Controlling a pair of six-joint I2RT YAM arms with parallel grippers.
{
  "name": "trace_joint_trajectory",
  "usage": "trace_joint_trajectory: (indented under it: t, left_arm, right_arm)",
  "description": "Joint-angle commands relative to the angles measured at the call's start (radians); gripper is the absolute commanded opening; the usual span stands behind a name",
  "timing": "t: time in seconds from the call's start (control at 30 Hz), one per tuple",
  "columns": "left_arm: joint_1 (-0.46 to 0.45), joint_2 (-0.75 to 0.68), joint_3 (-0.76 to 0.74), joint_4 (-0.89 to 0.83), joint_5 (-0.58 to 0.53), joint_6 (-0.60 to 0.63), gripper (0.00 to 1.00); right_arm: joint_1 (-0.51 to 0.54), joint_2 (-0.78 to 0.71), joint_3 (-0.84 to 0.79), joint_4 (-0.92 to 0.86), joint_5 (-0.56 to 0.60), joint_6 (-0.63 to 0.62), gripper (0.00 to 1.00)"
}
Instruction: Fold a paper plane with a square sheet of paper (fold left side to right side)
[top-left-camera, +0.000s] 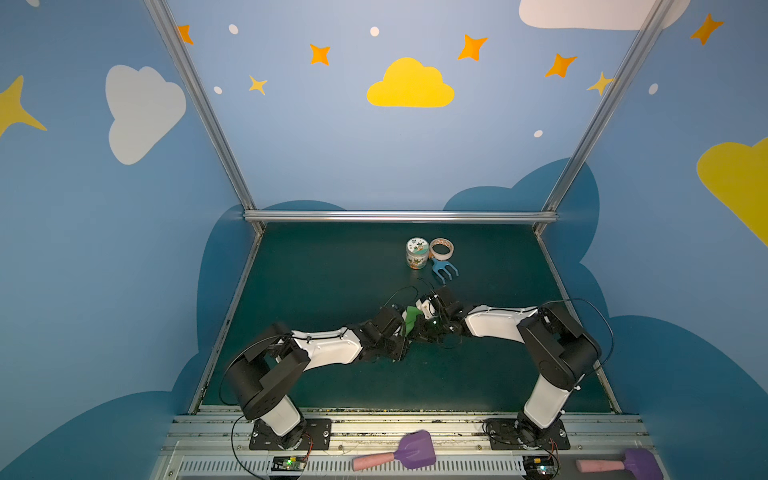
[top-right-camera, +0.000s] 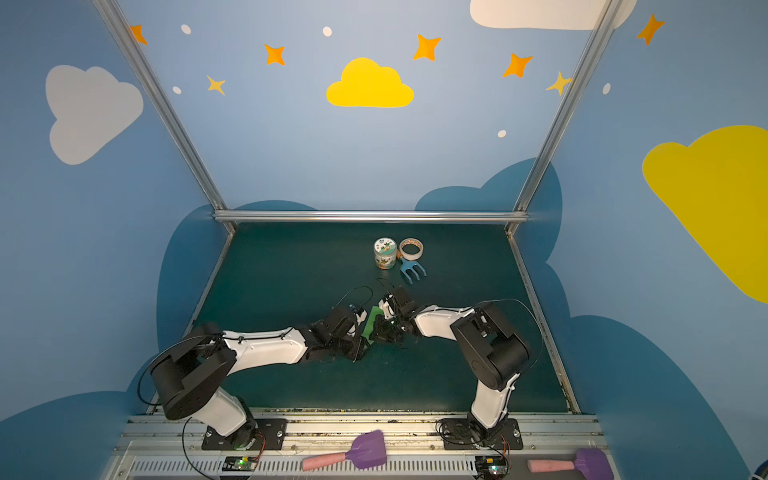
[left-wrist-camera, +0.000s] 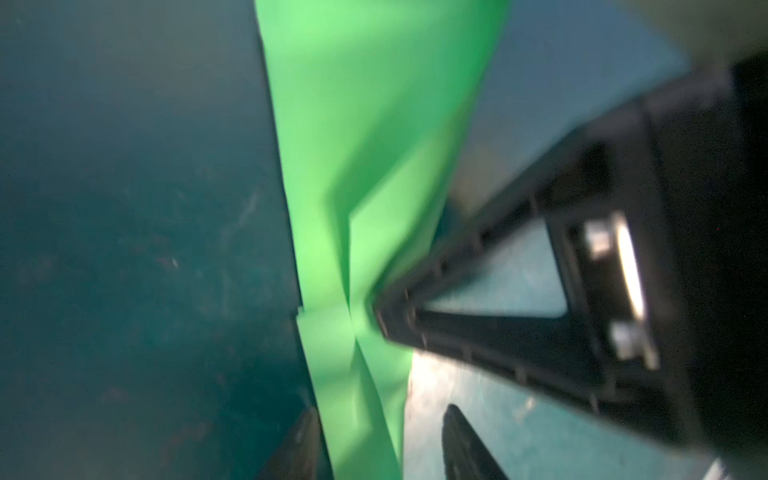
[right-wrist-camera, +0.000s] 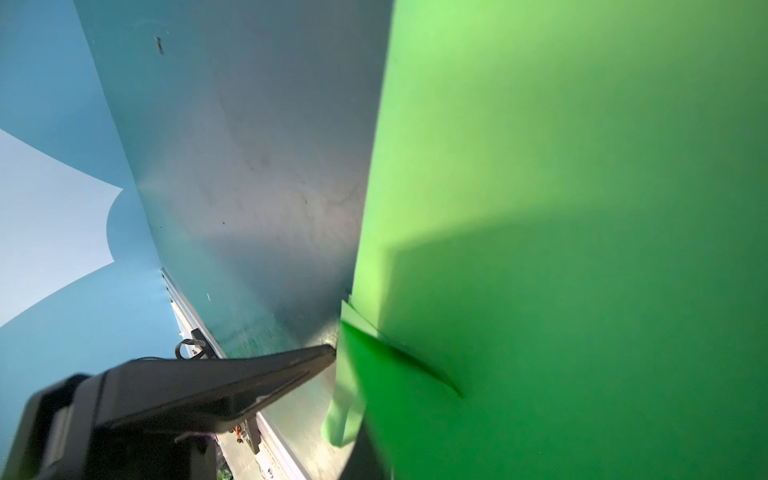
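The left arm (top-left-camera: 328, 347) and the right arm (top-left-camera: 498, 322) have smooth white shells with small dark screws, and black, blocky joint housings. Thin black cables (top-left-camera: 602, 320) loop beside them. Each arm stands on a black bolted base plate (top-left-camera: 321, 432). The right gripper (left-wrist-camera: 378, 311) has a black, triangular, open-framed finger (left-wrist-camera: 498, 328) with ridged edges.

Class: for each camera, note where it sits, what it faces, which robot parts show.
Both top views: above the bases, looking down across the table; left arm and right arm meet at green paper.
Left wrist: on left arm, facing the paper inside the left claw; right claw pinches it.
Right wrist: on right arm, close against the paper; one black finger.
Shared: all show the paper.
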Motion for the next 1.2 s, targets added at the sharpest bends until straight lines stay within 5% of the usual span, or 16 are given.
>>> trace_joint_trajectory:
  t: [0.0,0.37,1.07,1.17]
  left_arm:
    - [0.0,-0.028,-0.018,-0.077,0.018,0.025,0.57]
    - [-0.005,0.002,-0.026,-0.079,-0.019,0.032,0.57]
    - [-0.005,0.071,-0.047,-0.039,-0.033,0.008,0.31]
    - [-0.006,0.068,-0.053,-0.034,-0.037,0.003,0.31]
  right_arm:
    - [-0.004,0.012,0.005,0.006,0.016,-0.005,0.0]
    - [-0.003,0.008,0.004,0.005,0.01,-0.007,0.0]
    - [-0.005,-0.058,0.041,-0.017,-0.027,-0.002,0.0]
    - [-0.006,-0.093,0.051,-0.036,-0.026,-0.006,0.07]
